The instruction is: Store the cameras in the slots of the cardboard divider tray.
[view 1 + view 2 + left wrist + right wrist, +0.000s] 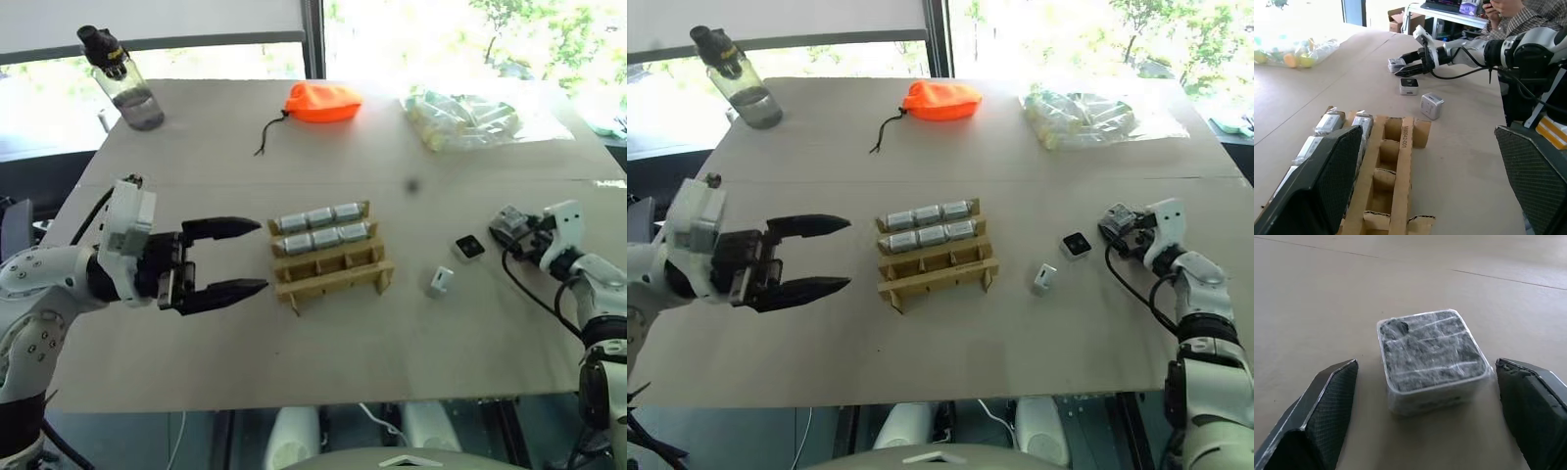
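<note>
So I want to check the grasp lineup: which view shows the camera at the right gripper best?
The right wrist view: the camera lies close up between the open fingers, untouched. The left wrist view shows it distantly; in the eye views the gripper mostly hides it.

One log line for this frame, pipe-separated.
tray: six cameras in, front row empty | loose: three | right gripper: open around camera | left gripper: open, empty
</note>
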